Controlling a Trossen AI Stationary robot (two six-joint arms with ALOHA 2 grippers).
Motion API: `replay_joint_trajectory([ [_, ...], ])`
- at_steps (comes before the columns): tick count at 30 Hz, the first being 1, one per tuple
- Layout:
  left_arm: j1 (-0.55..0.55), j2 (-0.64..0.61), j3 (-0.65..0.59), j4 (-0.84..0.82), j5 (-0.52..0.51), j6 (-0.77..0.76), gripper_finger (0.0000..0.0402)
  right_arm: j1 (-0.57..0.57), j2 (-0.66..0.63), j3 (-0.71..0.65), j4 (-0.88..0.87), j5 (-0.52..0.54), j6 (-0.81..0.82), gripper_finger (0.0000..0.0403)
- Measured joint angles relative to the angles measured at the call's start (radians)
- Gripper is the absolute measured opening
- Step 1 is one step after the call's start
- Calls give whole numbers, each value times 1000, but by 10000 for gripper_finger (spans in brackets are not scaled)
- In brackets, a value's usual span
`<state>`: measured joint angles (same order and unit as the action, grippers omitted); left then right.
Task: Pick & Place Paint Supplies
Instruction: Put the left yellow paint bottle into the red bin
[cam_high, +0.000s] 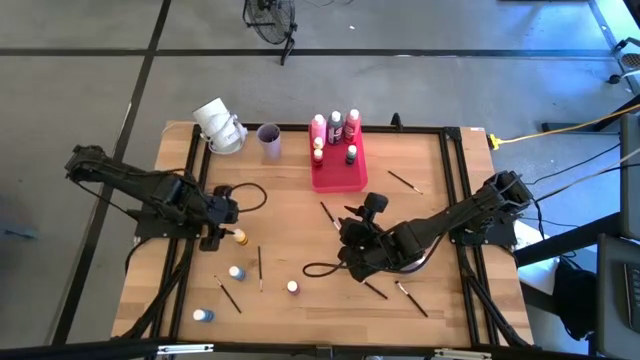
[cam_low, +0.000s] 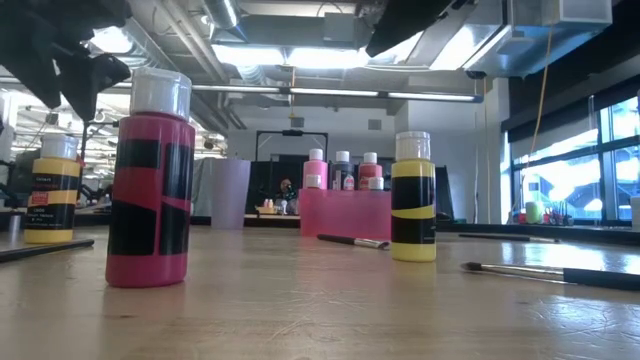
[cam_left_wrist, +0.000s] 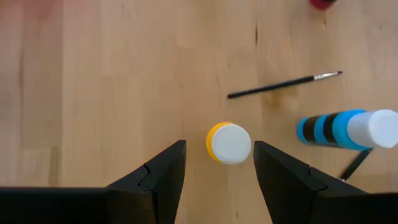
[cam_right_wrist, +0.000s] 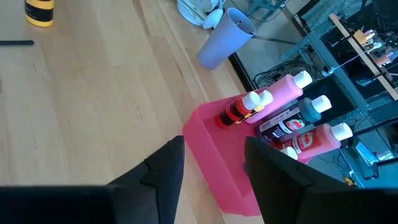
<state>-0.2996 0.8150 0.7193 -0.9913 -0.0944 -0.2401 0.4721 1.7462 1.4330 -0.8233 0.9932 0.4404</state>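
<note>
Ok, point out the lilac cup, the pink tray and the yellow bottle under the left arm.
lilac cup (cam_high: 269, 139): high view, on its rim.
pink tray (cam_high: 334, 181): high view, on its bare floor.
yellow bottle (cam_left_wrist: 231, 144): left wrist view, on its white cap.

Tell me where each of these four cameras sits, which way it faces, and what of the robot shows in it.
High view: above the table, looking down at a slant; both arms show, left gripper over the yellow bottle, right gripper mid-table.
Low view: at tabletop height, looking level across; only dark arm parts at the top.
Left wrist view: looks down past its open fingers at the yellow bottle.
Right wrist view: past its open fingers toward the pink tray.
Shared: tray and lilac cup appear in high, low and right wrist views.
</note>
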Motion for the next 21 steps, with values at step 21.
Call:
replay_joint_trajectory([
  [21,-1,192,0,1,60,-34,184,0,0,0,14,-11,0,172],
])
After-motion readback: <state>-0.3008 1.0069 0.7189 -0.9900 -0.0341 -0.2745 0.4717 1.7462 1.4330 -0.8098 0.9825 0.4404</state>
